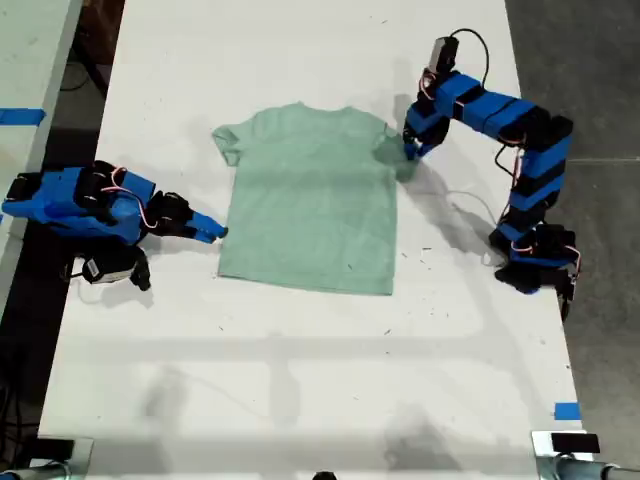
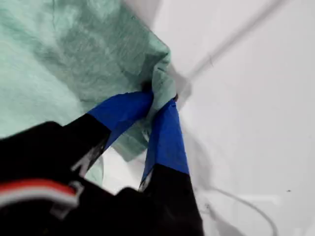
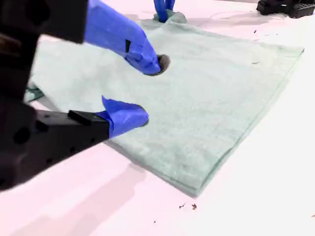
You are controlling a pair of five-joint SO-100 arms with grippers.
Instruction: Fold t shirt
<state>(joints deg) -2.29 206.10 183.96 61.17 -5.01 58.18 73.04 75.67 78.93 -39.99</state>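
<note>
T-shirt [image 1: 308, 200] fabric, pale mint, lies flat in the middle of the white table [image 1: 300, 380], neck toward the far edge. At its sleeve on the exterior view's right, my first gripper [image 2: 160, 101] is clenched on a bunched tuck of cloth. My second gripper [image 3: 142, 93] hangs released at the opposite side edge, jaws apart, seemingly just clear of the fabric. The sleeve fold is beginning; next, the pinched sleeve needs lifting and carrying inward over the body.
</note>
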